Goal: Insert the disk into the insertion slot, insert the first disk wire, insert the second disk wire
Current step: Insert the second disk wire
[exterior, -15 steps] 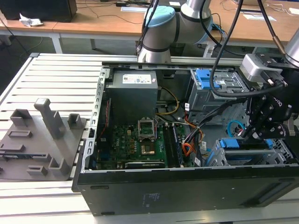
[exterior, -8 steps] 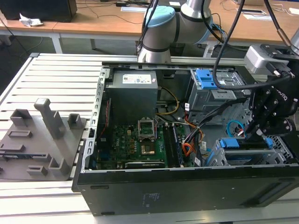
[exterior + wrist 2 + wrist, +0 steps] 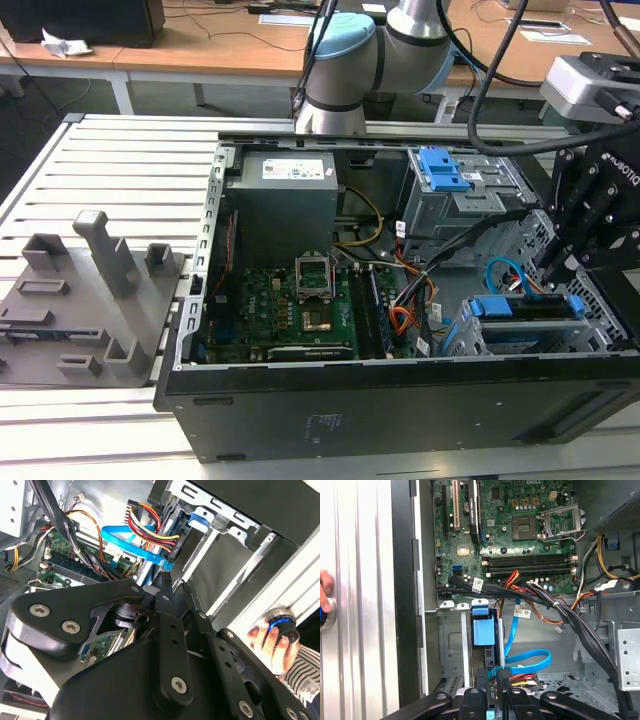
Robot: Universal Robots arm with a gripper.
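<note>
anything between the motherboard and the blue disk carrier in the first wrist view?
Yes: in the first wrist view a black cable bundle crosses between the motherboard and the disk, with the second disk wire beside it.

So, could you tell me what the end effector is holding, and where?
That cannot be told: the end effector sits at the light-blue cable's plug end.

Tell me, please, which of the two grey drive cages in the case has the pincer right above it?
The low cage holding the blue-framed disk, at the exterior view's right near the front wall. The taller cage with the blue latch stands farther back, away from the pincer.
</note>
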